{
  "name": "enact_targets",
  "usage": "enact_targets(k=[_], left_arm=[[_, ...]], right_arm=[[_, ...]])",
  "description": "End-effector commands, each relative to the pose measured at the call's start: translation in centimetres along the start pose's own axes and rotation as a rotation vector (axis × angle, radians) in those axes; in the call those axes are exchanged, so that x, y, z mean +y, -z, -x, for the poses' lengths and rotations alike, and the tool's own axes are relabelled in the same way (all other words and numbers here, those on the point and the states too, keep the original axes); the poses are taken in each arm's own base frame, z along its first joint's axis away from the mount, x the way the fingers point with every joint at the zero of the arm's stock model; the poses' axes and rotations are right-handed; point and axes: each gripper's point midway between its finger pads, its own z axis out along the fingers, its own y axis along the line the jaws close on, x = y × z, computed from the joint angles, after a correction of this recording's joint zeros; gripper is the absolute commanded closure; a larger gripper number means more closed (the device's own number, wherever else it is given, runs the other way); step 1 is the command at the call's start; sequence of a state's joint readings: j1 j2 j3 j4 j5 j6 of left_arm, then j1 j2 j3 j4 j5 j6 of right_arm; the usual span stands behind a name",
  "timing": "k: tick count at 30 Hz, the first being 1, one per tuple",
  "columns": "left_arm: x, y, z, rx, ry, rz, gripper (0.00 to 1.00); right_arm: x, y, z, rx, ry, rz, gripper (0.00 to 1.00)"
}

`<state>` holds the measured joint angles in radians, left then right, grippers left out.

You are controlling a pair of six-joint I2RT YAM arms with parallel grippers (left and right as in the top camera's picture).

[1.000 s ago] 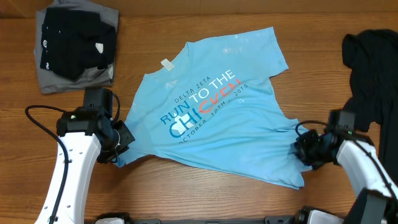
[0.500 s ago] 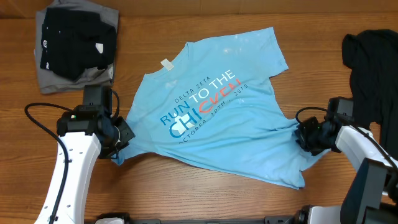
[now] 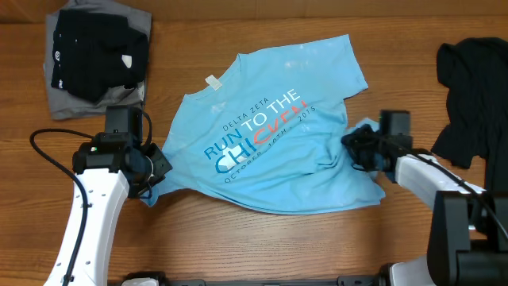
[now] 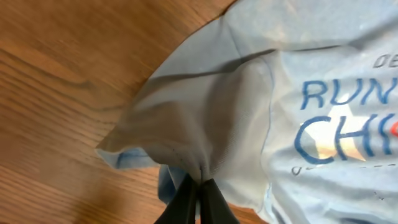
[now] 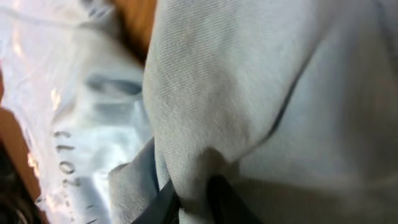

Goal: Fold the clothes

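Two end effectors each grip an edge of one garment on a wooden worktop (image 3: 238, 250).

Far left, at the rear corner, a folded black garment (image 3: 95, 52) lies on top of a grey garment (image 3: 67, 107). The grey one's near edge is close to the left arm.

Nearer the front, the left end effector (image 3: 153, 181) is closed tight on the left edge of the light-blue T-shirt (image 3: 278, 171). In the left wrist view its dark fingers (image 4: 186, 202) meet with no gap. The cloth rises from the wood in a small peak towards the pinch point.

The T-shirt occupies the middle of the worktop, printed side up. Its white and blue lettering (image 3: 262, 127) runs on a slant, and a fold crosses the pink-red word. A white tag (image 3: 213, 82) marks the neck at the upper left. One sleeve reaches towards the rear right, and the near hem is rumpled.

The right end effector (image 3: 355, 148) grips the right edge of the T-shirt, where a flap of blue cloth stands up against it. In the right wrist view, bunched fabric fills the narrow gap between its fingers (image 5: 221, 193).

Far right, a loose black garment (image 3: 476, 87) lies crumpled at the worktop's edge, partly cut off by the frame. It is clear of the T-shirt.
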<state>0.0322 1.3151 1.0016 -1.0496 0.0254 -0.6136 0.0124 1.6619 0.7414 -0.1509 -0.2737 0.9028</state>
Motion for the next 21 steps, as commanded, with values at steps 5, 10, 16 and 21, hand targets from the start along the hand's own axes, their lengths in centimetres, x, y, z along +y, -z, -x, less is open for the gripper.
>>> enact_targets(k=[5,10,16,21], left_arm=[[1.4,-2.7,-2.5,0.076,0.086,0.032,0.96],[1.5,-4.4,-3.3,0.090,0.103,0.012,0.96],[1.5,-5.2,-3.2,0.073,0.119,0.000,0.96],[1.5,-5.2,-3.2,0.074,0.118,0.000,0.96]], right_arm=[[6.4,-2.3,1.7,0.027,0.045,0.074,0.83],[10.5,-0.7,3.9,0.026,0.200,0.066,0.85],[14.6,5.9,7.4,-0.012,0.334,-0.026,0.61],[12.4,11.6,7.8,0.024,0.282,-0.216,0.43]])
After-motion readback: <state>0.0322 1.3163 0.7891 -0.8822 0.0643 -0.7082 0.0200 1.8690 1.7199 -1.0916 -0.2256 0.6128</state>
